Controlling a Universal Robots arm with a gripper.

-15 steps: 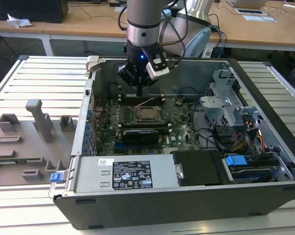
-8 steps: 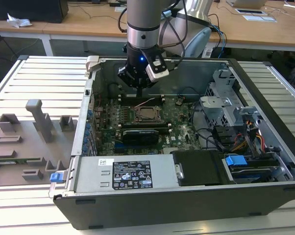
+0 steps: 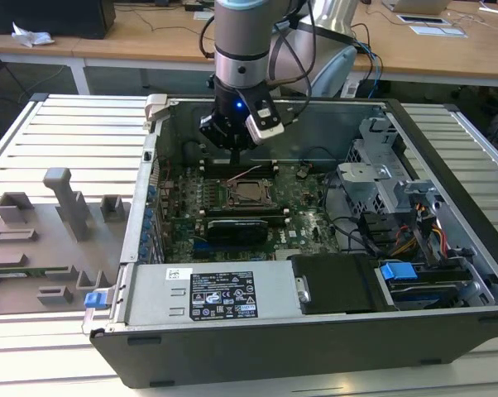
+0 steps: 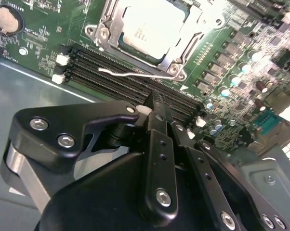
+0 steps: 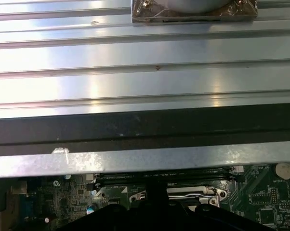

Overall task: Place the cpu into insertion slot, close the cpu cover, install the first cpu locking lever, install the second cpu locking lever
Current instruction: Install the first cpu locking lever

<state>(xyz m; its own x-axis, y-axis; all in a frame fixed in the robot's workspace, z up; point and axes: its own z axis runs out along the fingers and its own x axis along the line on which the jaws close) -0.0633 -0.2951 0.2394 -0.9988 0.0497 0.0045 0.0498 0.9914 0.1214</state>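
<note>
The cpu (image 4: 152, 29) is sitting flat in the insertion slot (image 4: 96, 32) on the green motherboard (image 4: 39, 38). The cpu cover (image 4: 109, 19) is lying down over its edges, apparently closed to pin the chip in place. A thin silvery locking lever (image 4: 128, 73) is sticking out over the memory slots (image 4: 101, 79) and seems not yet latched. The end effector (image 4: 157, 102) is hovering just beyond the socket's far side, near that lever. Its fingers are clenched into one narrow blade and carrying nothing, a shape that looks suited to nudging a wire lever; contact cannot be told. In the exterior view, the arm is reaching down inside the open computer case (image 3: 332, 124), whose far wall is standing close behind it. A drive cage (image 3: 373, 178) is crowding the exterior view's right, while the slatted surface (image 3: 67, 124) is spreading out beyond the case.
</note>
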